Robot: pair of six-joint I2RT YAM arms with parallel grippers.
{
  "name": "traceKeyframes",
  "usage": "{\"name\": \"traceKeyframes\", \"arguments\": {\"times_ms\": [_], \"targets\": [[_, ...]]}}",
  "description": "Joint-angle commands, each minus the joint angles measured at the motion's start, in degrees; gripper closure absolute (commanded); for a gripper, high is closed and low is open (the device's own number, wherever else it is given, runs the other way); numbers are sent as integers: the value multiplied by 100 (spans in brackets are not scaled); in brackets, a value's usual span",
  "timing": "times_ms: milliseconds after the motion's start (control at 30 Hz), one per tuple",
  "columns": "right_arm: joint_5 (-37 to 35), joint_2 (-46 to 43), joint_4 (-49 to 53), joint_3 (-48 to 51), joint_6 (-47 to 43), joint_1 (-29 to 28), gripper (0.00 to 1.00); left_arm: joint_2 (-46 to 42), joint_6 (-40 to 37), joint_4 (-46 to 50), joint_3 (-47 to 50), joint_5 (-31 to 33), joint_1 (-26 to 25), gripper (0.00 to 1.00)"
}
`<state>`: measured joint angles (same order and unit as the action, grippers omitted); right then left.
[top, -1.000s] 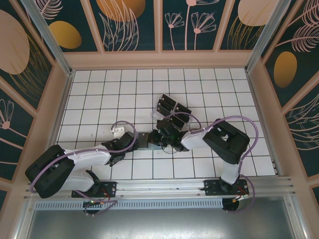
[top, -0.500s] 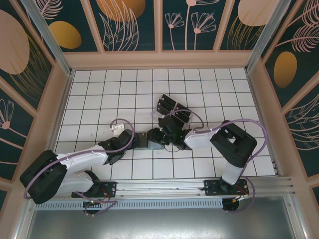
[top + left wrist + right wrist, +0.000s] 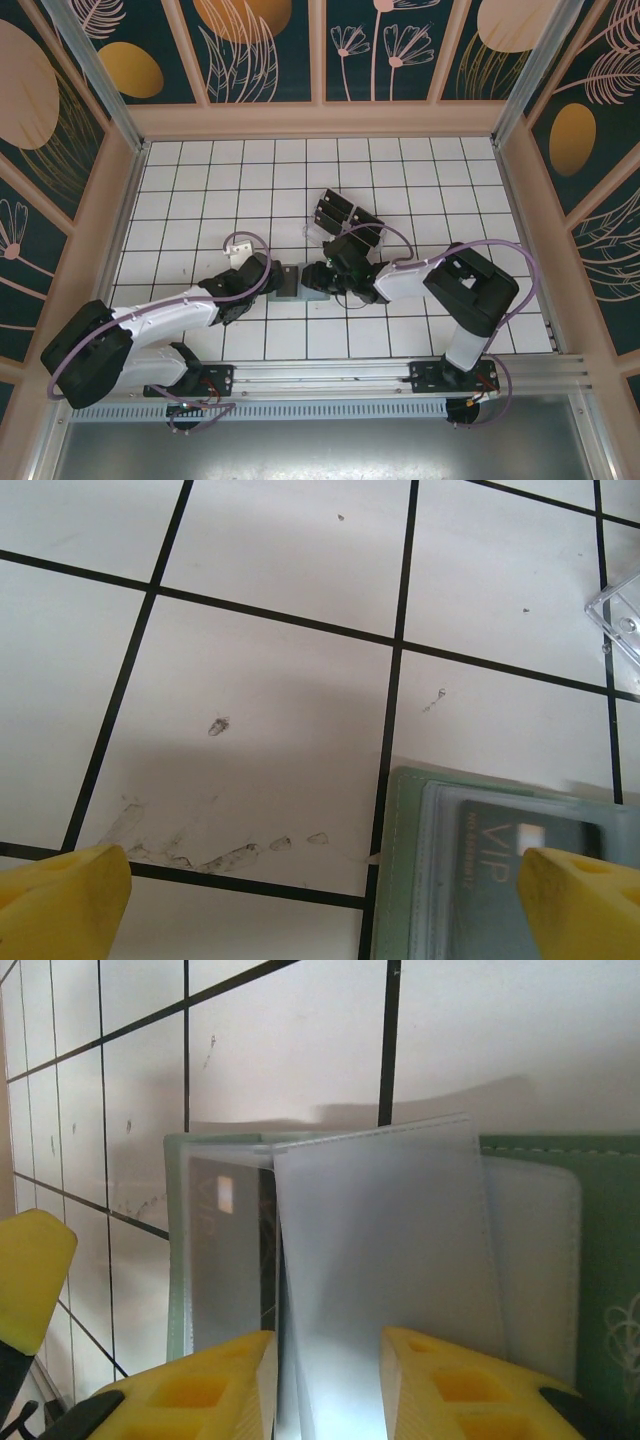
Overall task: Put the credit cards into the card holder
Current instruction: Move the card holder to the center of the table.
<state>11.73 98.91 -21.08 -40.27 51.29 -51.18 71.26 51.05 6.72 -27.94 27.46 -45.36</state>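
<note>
Card holder (image 3: 600, 1260) between two pincers.
Left pincer (image 3: 320, 900) spread wide; right pincer (image 3: 325, 1385) part-open astride its clear sleeve (image 3: 390, 1260).

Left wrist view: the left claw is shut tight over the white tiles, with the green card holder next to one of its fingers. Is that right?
Not quite. The left claw is wide open, not shut: the left wrist view shows its yellow fingers far apart at the bottom corners. It is over the white tiles, with the green card holder next to one finger.
</note>
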Motion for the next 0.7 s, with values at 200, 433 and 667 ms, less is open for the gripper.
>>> {"name": "traceKeyframes", "arguments": {"times_ms": [200, 433, 667], "targets": [[-475, -560, 1219, 336, -769, 509, 68, 110, -165, 68, -149, 27, 19, 1], [-232, -868, 1237, -28, -993, 500, 68, 414, -211, -78, -183, -57, 19, 1], [-109, -528, 1087, -482, -1082, 381, 71, 705, -143, -136, -116, 2, 20, 2]]}}
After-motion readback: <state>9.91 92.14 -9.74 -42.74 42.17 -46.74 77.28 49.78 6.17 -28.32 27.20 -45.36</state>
